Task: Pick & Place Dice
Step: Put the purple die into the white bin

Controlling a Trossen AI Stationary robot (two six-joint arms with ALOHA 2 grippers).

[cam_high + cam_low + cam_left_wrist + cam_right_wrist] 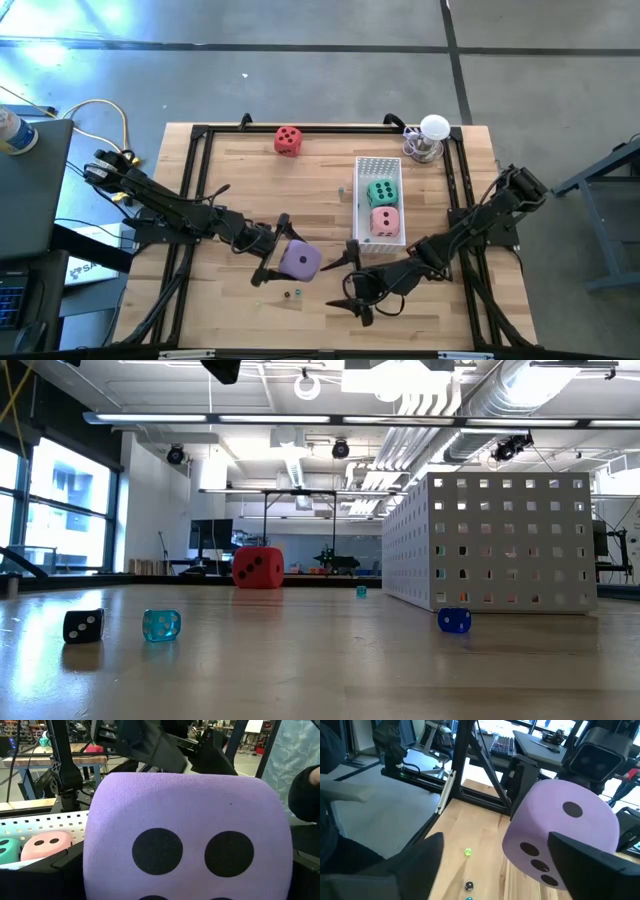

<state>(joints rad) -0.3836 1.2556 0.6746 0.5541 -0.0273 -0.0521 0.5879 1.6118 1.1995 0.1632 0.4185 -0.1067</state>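
Observation:
My left gripper (274, 250) is wide open around the purple die (300, 262) near the table's front middle. The die fills the left wrist view (185, 835) and also shows in the right wrist view (560, 835); it does not show in the low view. My right gripper (345, 285) is open just right of the die, one finger (590, 865) close in front of it; I cannot tell whether it touches. The green die (380, 192) and the pink die (384, 222) lie in the white perforated box (378, 165). The red die (288, 140) rests on the table at the far side. My left gripper has the purple die between its two fingers, which lie on two opposite faces (284, 248). The fingers come level from the table's left. A pip face (185, 850) is turned toward the wrist camera. The die itself hides the fingertips in the wrist view.
Several tiny dice (290, 295) lie on the wood near the front edge, below the purple die. A glass stand with a white ball (430, 140) stands at the far right. Black frame rails (190, 200) run along the table's sides. A person's sleeve (306, 790) shows beyond the table.

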